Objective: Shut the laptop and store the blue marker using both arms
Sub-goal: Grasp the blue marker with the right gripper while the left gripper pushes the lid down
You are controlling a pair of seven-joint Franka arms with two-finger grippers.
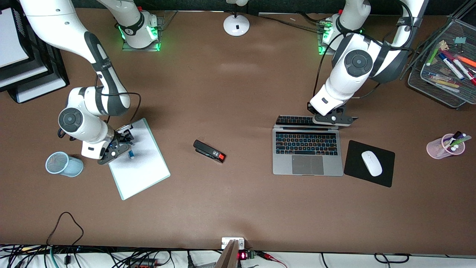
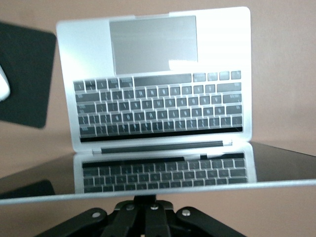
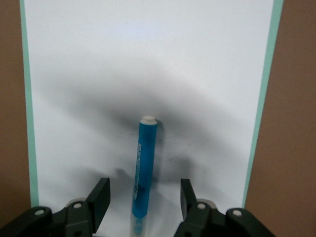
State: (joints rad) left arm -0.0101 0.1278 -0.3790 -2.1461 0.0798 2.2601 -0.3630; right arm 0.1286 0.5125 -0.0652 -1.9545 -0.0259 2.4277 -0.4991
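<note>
The right claw (image 3: 143, 197) hangs spread over the blue marker (image 3: 143, 173), which lies between its fingers on the white pad (image 1: 139, 160), ready for a pinch. The left claw (image 1: 332, 119) (shut) sits at the laptop (image 1: 307, 150) screen's top edge, placed to fold it shut.

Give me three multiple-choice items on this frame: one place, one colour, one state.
1. The blue marker lies on: A) the white pad B) the mouse mat C) the laptop keys
2. The mouse is: A) black B) white C) red
3. The laptop lid is: A) fully shut B) partly open C) removed

Answers: 1 A, the right wrist view shows it on the white sheet, between the open jaws of the right gripper. 2 B, white on the black mat. 3 B, the keys show, and the left gripper is at the lid's edge.
</note>
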